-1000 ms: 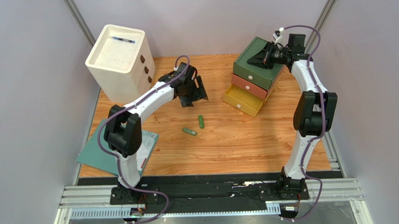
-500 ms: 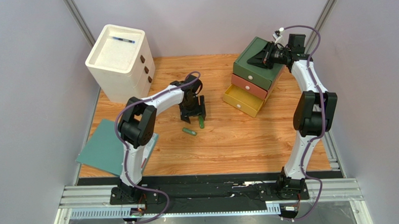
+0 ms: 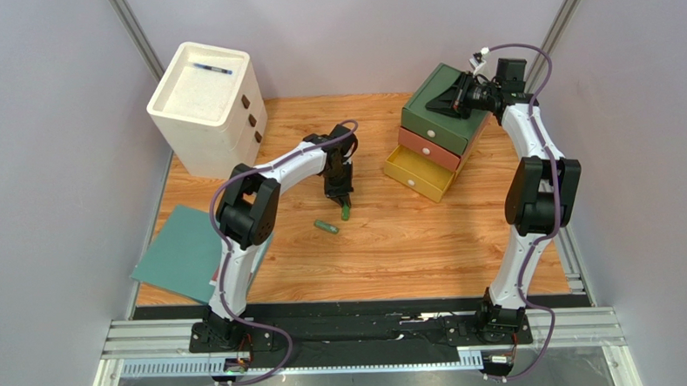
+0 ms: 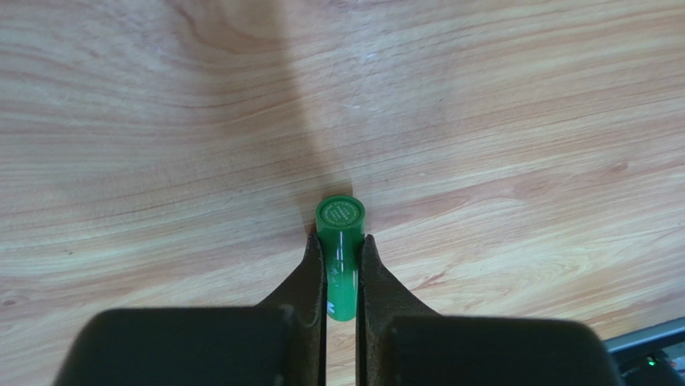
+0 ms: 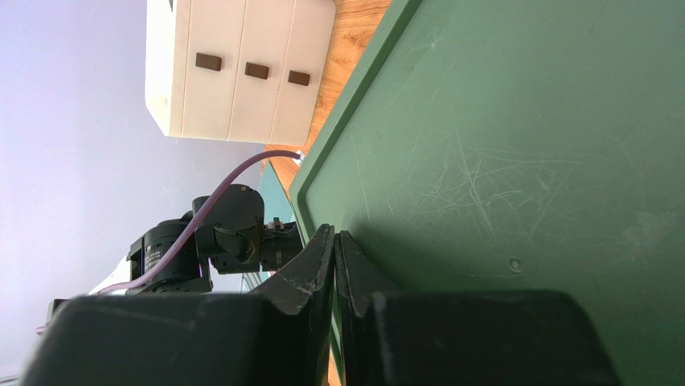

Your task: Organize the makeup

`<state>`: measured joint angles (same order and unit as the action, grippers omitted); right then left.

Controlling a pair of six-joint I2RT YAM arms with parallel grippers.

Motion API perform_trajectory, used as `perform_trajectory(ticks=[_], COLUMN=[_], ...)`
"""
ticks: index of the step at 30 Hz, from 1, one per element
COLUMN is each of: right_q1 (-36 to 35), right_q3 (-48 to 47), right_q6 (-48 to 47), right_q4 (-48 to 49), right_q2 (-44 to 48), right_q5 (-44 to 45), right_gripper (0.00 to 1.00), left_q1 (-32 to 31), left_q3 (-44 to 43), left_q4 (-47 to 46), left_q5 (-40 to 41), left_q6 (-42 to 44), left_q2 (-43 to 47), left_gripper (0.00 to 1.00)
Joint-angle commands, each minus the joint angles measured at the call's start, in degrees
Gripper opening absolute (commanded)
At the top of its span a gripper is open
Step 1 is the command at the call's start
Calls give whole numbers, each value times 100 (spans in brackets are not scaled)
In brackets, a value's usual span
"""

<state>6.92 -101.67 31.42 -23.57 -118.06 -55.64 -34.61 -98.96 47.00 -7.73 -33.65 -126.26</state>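
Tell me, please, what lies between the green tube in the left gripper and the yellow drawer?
Nothing but bare wooden tabletop lies between the green tube, pinched in the left gripper, and the yellow drawer; the top view shows this.

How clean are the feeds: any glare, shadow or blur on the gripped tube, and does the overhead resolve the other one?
Left wrist: gripped tube sharp, one thin highlight along it, no blown glare; a soft shadow darkens the table behind it. Top external: even light, loose tube small yet distinct. Right wrist: scratches on the green cabinet crisp.
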Motion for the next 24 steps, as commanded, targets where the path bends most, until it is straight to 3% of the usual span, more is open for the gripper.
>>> perform_trajectory(ticks=[1,8,15,19,24], right_q1=[29,29,47,47,47], right_q3=[886,868,868,877,868], right_q6=[-628,-628,-637,-637,-637], right_q4=[-1185,-1185,-1202,-1194,-1211], right_q2=[-1325,-1334,-1334,-1316,-1334], right_q5=[1196,1187,1196,1204,1196], right_gripper=[11,11,11,11,11], left_q1=[-54,-37,-28,-37,-63], left_q3=[-141,-361,-976,-941,-1186], left_q4=[90,-734,-1781,-2860,-3276], left_q5=[-36,-421,-1231,-1582,-1635], left_q6=[306,254,-282,-878,-1319], left_q2=[-417,4,66,128,-47], left_gripper=[0,0,0,0,0])
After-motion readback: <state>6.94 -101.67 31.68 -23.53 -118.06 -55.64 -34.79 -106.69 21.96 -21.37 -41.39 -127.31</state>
